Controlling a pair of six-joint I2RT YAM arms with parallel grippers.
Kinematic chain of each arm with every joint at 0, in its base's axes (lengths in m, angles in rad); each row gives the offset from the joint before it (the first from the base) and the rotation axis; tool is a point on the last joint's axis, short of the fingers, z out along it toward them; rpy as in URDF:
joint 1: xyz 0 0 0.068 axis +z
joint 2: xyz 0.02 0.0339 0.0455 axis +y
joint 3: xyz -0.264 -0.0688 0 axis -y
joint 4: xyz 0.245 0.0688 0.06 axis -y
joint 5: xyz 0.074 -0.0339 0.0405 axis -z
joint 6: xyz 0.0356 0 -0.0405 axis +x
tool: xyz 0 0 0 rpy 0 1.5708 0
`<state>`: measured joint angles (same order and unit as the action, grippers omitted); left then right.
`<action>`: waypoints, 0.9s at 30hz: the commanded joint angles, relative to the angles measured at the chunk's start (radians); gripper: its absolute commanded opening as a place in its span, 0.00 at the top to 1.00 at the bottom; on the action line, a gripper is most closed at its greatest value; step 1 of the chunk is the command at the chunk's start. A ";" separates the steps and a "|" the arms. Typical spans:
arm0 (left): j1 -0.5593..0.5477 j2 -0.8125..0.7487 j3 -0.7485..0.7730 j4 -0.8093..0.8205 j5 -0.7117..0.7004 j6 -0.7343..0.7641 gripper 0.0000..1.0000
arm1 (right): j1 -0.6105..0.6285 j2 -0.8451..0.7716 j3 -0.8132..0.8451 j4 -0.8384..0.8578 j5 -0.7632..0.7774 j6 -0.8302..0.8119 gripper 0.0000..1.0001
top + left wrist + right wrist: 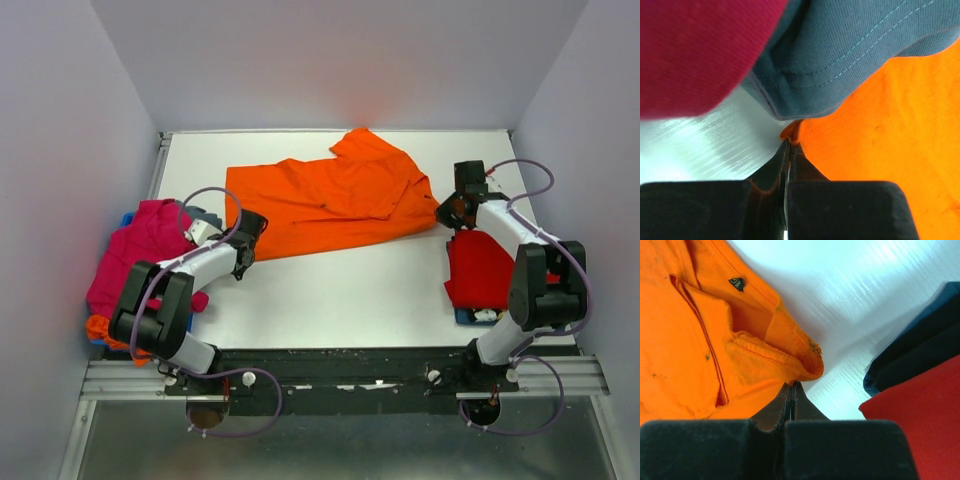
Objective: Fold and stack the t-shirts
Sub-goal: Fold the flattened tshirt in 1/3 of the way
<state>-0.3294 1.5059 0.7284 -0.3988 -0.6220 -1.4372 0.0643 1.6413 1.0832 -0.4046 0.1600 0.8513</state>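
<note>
Illegible tag (pixel 736 283) on orange t-shirt (pixel 675 340)

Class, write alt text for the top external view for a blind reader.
An orange t-shirt lies spread across a white table, pinched at its left edge by the left gripper and at its right by the right gripper. A pink shirt heap sits at the table's left edge; a folded red shirt lies at the right.

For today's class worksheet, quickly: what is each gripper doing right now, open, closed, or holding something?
Left gripper: closed on an edge of the orange t-shirt.
Right gripper: closed on another edge of the same shirt.
</note>
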 commanded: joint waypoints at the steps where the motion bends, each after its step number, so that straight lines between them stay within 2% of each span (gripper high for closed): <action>1: 0.000 -0.061 0.031 -0.098 -0.070 0.018 1.00 | 0.002 -0.049 0.007 -0.016 0.004 -0.009 0.99; 7: 0.000 -0.125 0.092 -0.164 -0.105 0.049 1.00 | 0.002 -0.049 0.069 -0.062 0.010 -0.011 0.99; 12: 0.010 -0.174 0.255 -0.277 -0.183 0.089 1.00 | 0.003 -0.038 0.335 -0.189 -0.030 -0.050 0.99; 15: 0.020 -0.226 0.286 -0.295 -0.188 0.110 1.00 | 0.002 -0.078 0.400 -0.227 -0.016 -0.063 0.99; 18: 0.021 -0.279 0.238 -0.284 -0.193 0.121 1.00 | 0.002 -0.113 0.328 -0.229 -0.008 -0.048 0.99; 27: 0.016 -0.365 -0.116 -0.163 -0.049 0.086 1.00 | -0.012 -0.075 -0.009 -0.278 0.007 0.071 0.99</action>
<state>-0.3153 1.1744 0.7376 -0.5945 -0.7273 -1.3479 0.0643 1.5276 1.1759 -0.5945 0.1303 0.8661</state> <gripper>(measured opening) 0.016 0.012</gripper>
